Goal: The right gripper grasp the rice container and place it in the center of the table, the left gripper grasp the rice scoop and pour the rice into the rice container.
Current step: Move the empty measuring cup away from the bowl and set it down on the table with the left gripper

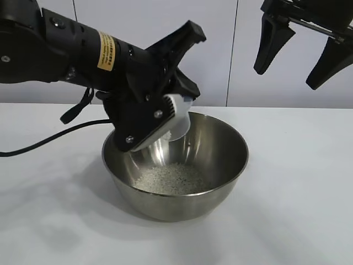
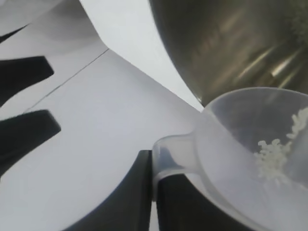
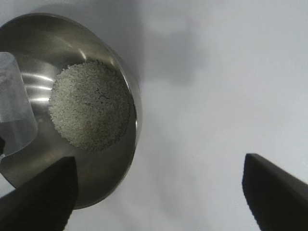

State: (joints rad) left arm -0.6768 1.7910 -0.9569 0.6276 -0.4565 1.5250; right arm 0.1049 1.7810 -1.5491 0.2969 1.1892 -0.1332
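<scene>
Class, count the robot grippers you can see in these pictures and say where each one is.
2. The left gripper holds the scoop tilted over the bowl. The right gripper hangs open, high above the table's right side.

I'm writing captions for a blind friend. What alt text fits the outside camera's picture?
A black robot arm's left tool holds a small clear rice scoop tipped over a shiny steel rice container on a white table, with a pale heap of rice at the bottom. The right tool hangs open, high at the upper right.
</scene>
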